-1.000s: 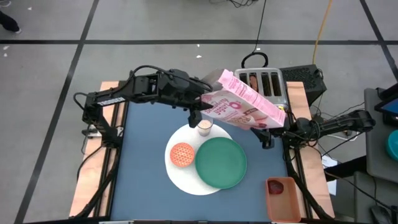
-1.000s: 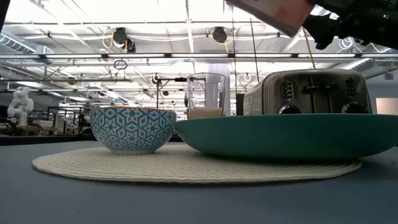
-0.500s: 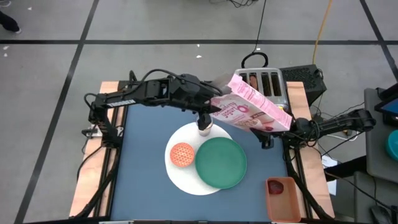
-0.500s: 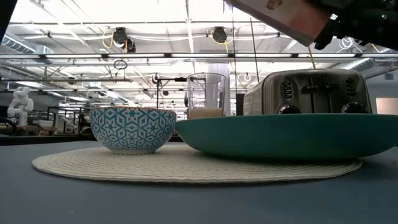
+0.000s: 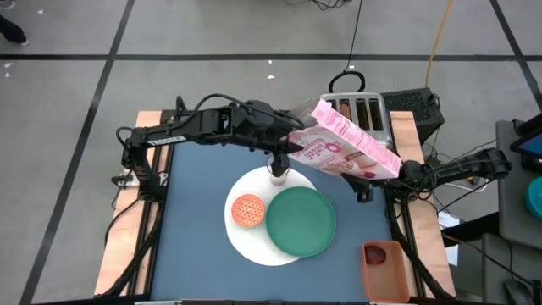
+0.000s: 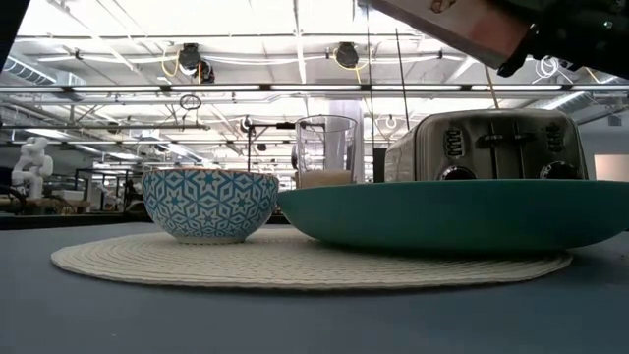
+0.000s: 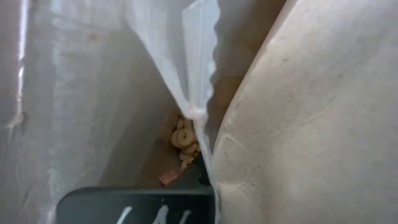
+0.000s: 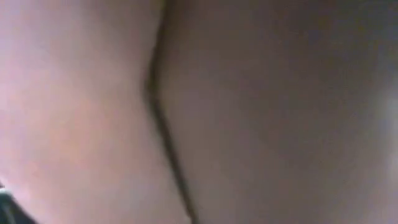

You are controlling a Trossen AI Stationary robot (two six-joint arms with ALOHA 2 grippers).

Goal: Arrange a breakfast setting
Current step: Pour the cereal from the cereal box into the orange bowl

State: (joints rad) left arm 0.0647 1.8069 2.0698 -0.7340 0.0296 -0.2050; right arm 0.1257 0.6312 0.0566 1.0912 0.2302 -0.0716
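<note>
A pink cereal box (image 5: 343, 144) hangs tilted over the table's far side, above the silver toaster (image 5: 364, 114). Its open end points left and its low end points right. My left gripper (image 5: 286, 149) is shut at the open end, just over the milk glass (image 5: 278, 174). My right gripper (image 5: 392, 174) is at the box's low end. A patterned bowl (image 5: 248, 210) with cereal and a green plate (image 5: 301, 220) rest on the large white round placemat (image 5: 254, 241). My left gripper reaches into the box's open mouth from the table's left, slanting down. Its dark fingers (image 7: 137, 205) lie against the white inner bag (image 7: 198, 118). Whether they pinch the bag, I cannot tell. My right gripper holds the box's low right end (image 5: 385, 163) from the table's right. The box itself hides the fingers. The box is lifted clear and slants up toward the far left.
A reddish tray (image 5: 383, 269) sits at the near right corner. The blue table top (image 5: 195, 220) lies bare to the left of the placemat. In the low view the box (image 6: 442, 18) passes high above the glass (image 6: 326, 149) and the toaster (image 6: 491, 147).
My left gripper has gone toward the table's right and slightly down, still shut, and now stands over the glass. The box's open upper end has shifted right with it, while the low end at my right gripper has stayed.
</note>
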